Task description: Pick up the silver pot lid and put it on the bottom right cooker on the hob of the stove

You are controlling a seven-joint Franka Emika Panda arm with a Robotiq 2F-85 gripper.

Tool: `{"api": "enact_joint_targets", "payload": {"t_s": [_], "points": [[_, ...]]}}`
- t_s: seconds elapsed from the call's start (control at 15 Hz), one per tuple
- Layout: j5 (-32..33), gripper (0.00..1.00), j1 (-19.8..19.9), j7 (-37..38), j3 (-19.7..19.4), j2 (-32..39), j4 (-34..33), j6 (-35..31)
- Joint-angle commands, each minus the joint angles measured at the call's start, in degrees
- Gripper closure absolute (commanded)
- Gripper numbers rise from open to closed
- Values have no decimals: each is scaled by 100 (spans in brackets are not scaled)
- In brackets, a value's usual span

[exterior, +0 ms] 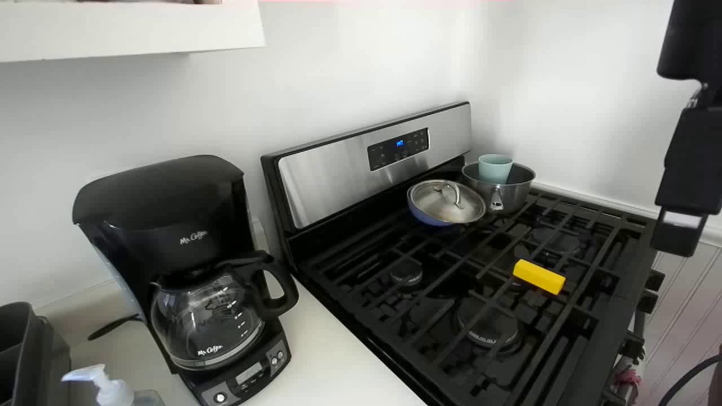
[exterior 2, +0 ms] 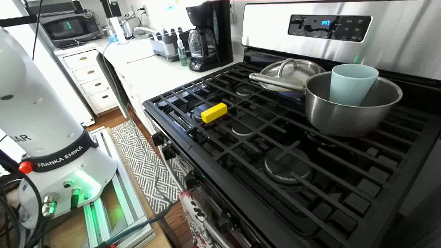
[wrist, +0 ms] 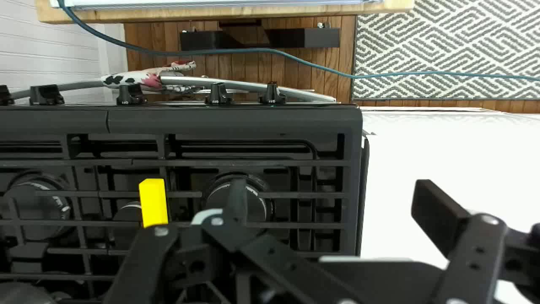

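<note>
The silver pot lid (exterior: 437,204) lies tilted on the blue bowl (exterior: 423,216) at the back of the stove (exterior: 327,192). It also shows in an exterior view (exterior 2: 303,70), with its arched handle up and the pot's handle crossing in front. It is not seen in the wrist view. The front-right cooker (exterior 2: 284,167) is bare, under grate bars; it also shows in the wrist view (wrist: 38,209). My gripper (wrist: 333,194) is open and empty, fingers wide apart, high over the stove's front-left part and counter. In an exterior view part of the gripper (exterior: 679,231) shows at the right edge.
A grey pot (exterior 2: 344,119) with a pale blue cup (exterior 2: 351,84) stands beside the lid at the back right. A yellow block (exterior: 538,277) lies on the front grate. A coffee maker (exterior: 169,208) stands on the counter left of the stove. A towel (exterior 2: 194,213) hangs in front.
</note>
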State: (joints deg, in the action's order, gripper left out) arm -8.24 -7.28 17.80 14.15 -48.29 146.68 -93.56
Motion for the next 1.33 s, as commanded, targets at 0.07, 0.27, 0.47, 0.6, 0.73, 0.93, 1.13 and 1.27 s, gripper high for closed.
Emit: {"api": "enact_joint_targets", "payload": {"t_s": [0.07,0.27,0.47,0.6,0.73,0.93,1.13,1.27], "points": [[-13,0,33,-20,21,-2,-10,12],[36,0,85,-33,-83,-217,85,109],[142,0,312,-152,-446,-549,334,160],[284,0,564,-231,-718,-706,487,123],[529,0,910,-260,-1009,-883,647,67],[849,0,1554,20,-1345,-1013,770,-132],[745,0,1655,-60,-1314,-807,623,-60],[748,0,1731,6,-1321,-814,623,-76]]}}
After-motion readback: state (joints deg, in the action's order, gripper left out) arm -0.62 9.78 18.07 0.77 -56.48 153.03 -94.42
